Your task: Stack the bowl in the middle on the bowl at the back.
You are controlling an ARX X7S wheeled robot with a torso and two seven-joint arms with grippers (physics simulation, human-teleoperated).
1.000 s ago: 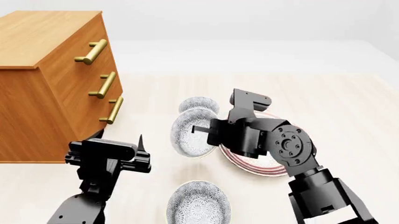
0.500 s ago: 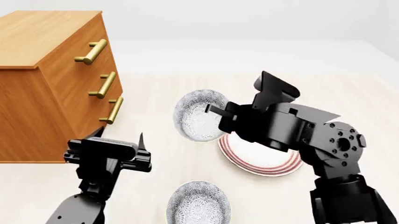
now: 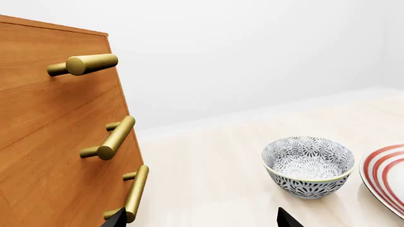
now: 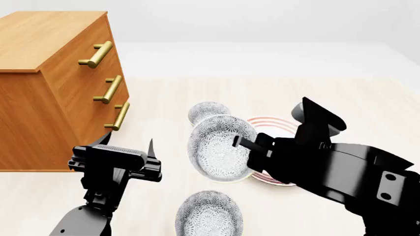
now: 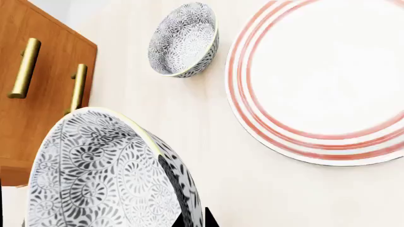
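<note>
back bowl [image 3: 308, 165] unobstructed, both wrist views only

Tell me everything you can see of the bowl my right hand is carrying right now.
The bowl in the middle is a small round white bowl, densely covered in grey floral speckle inside and out, ceramic-looking, with a thin yellowish rim. The right hand pinches its rim, one finger lying inside the wall. It is lifted clear of the table and tilted steeply, its opening facing the head camera. In that view it overlaps the bowl at the back and the red-ringed plate.
</note>
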